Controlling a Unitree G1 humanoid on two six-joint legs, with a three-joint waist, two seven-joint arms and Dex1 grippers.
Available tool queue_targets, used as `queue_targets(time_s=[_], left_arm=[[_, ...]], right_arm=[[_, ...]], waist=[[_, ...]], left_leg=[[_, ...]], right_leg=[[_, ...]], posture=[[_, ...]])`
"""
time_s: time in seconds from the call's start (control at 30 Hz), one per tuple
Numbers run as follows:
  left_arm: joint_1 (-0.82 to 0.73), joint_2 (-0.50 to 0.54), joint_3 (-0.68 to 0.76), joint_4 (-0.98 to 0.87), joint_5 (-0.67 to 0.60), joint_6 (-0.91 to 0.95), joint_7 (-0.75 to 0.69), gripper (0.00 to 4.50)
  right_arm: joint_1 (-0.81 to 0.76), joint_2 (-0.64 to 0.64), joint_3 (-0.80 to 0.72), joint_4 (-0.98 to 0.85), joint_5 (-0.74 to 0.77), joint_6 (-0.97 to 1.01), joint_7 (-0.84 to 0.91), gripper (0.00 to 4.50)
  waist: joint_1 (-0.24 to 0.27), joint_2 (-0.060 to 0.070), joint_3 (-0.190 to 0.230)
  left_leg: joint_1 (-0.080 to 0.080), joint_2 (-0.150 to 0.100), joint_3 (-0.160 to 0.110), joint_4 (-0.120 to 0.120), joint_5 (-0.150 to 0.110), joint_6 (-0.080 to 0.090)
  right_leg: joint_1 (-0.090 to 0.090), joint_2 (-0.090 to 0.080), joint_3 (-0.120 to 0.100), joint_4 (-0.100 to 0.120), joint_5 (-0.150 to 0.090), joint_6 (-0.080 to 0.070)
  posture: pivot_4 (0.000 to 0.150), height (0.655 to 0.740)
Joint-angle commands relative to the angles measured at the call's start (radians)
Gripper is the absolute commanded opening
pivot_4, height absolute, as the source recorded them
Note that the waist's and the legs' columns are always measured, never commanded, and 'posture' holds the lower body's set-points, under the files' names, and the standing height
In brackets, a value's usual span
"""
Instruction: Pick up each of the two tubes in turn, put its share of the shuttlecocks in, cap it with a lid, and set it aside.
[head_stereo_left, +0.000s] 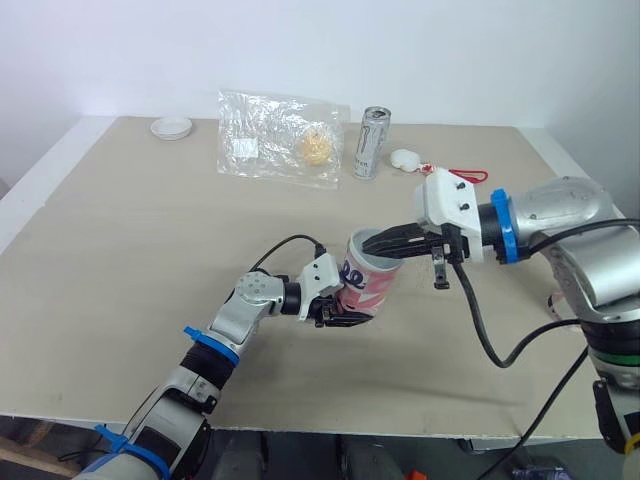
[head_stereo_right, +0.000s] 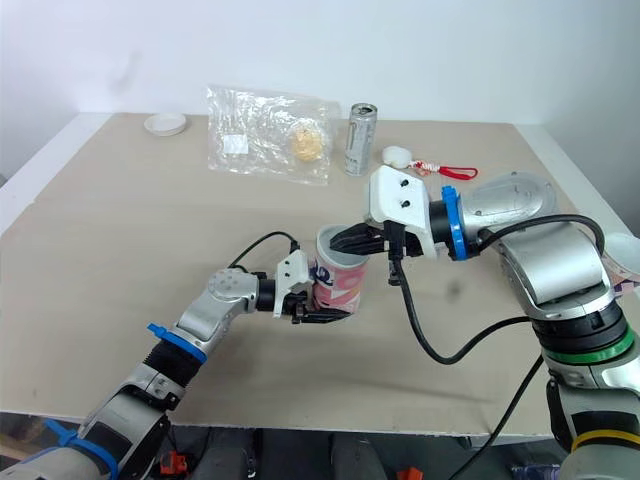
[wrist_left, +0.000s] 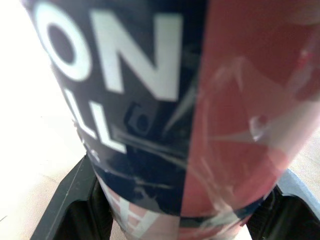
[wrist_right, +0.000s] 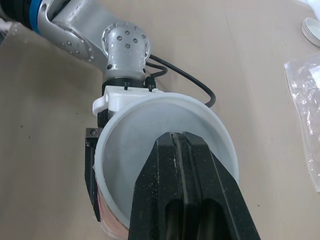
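A left gripper (head_stereo_left: 335, 312) near the front of the bench (head_stereo_left: 130, 260) has its fingers (wrist_left: 70, 200) clamped around the lower part of one tube (head_stereo_left: 368, 285), pink, white and navy. The tube is held tilted over the middle of the bench, with its mouth facing up.

Just behind it, the right gripper (head_stereo_left: 368, 245) reaches to the tube's mouth. Its fingers (wrist_right: 185, 165) are pressed together with nothing between them, and the tips are at the rim. The mouth shows a pale, bare surface, either the inside wall or a seated lid; I cannot tell which.

This looks like a late stage, because another tube stands aside at the right edge and no loose shuttlecocks are in view.

At the far edge there are:
- one drinks can (head_stereo_left: 371, 143)
- one small white object on a red cord (head_stereo_left: 405, 158)
- one clear bag (head_stereo_left: 275, 140) holding something yellowish
- one white lid (head_stereo_left: 171, 127) at the far left corner
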Motion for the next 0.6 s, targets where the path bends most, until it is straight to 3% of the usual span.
queue_targets(time_s=[0.03,0.6], left_arm=[[0.002,0.007,0.005,0.013,0.018,0.013,0.013,2.88],[-0.006,0.003,0.009,0.025,0.018,0.012,0.021,2.88]], right_arm=[[0.016,-0.010,0.063,0.013,-0.042,-0.013,0.042,0.06],[0.012,0.017,0.117,0.029,-0.118,-0.079,0.101,0.06]], waist=[[0.000,0.000,-0.001],[0.000,0.000,-0.003]], left_leg=[[0.000,0.000,0.000,0.000,0.000,0.000],[0.001,0.000,0.000,0.000,0.000,0.000]], right_leg=[[0.000,0.000,0.000,0.000,0.000,0.000],[0.001,0.000,0.000,0.000,0.000,0.000]], posture=[[0.150,0.7400],[0.150,0.7400]])
